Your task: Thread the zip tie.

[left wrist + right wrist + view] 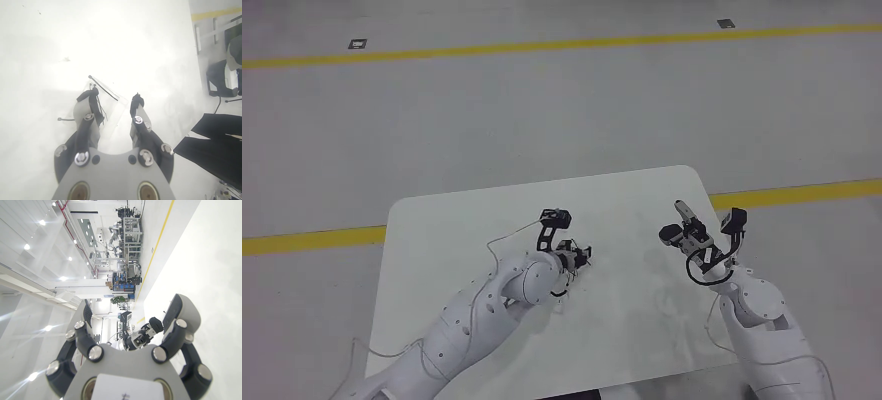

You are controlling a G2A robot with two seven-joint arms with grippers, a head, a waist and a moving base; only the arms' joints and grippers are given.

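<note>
Several thin black zip ties lie on and around a clear plastic sleeve (pixel 118 110) on the white table (pixel 462 240). One zip tie (pixel 103 88) lies slantwise across the sleeve's far end. Another zip tie (pixel 65 119) sticks out to the side, and thinner ones (pixel 101 109) lie beside one finger. My left gripper (pixel 115 95) (pixel 577 255) stands open low over the sleeve, straddling it, with nothing between its fingers. My right gripper (pixel 131 300) (pixel 674 222) is open and empty, raised over the table's right part and turned sideways toward the left gripper (pixel 149 330).
The table's right edge (pixel 194 56) runs well to the right of the sleeve in the left wrist view. Beyond it are a chair base (pixel 217 79) and dark cloth (pixel 217 136). Bare tabletop (pixel 632 300) spreads between the two arms.
</note>
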